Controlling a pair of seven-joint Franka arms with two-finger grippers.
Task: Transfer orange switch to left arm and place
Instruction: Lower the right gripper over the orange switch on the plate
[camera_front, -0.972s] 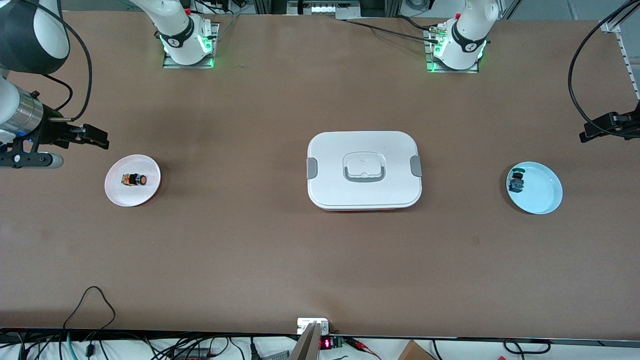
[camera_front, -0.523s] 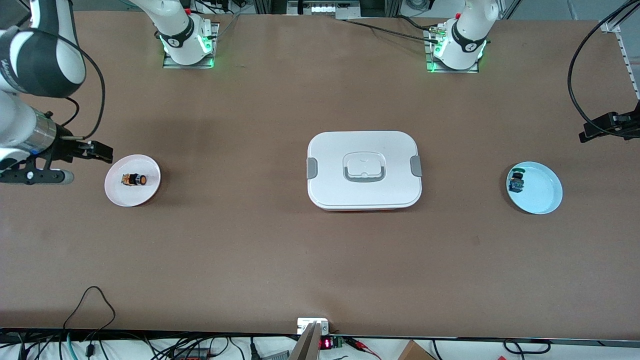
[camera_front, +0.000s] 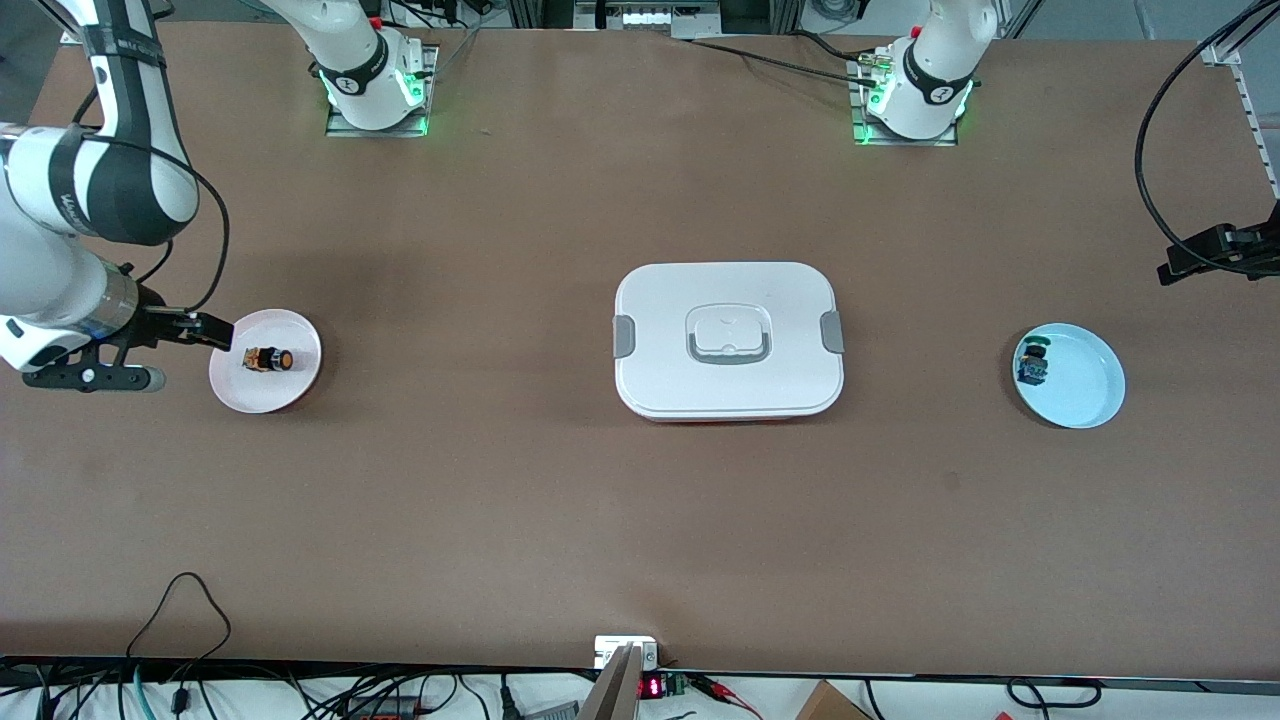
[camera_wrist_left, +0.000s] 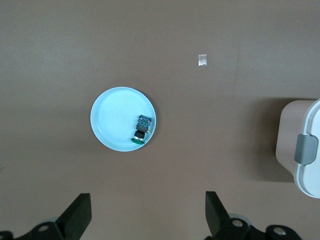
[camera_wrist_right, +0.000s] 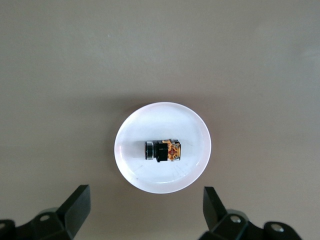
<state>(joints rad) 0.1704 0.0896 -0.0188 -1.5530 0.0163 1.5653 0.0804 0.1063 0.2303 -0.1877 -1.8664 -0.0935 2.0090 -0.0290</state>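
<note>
Your right gripper, fingers spread, hovers at the glossy round pink plate cradling the boxy orange switch; left gripper gapes wide over the table.

Large white lidded box w/ grey clasps sits mid-table, between pink round plate and pale blue round plate. Bare brown tabletop all round it, 2 open lanes.

no readable text or labels, red display digits (table edge) too small
</note>
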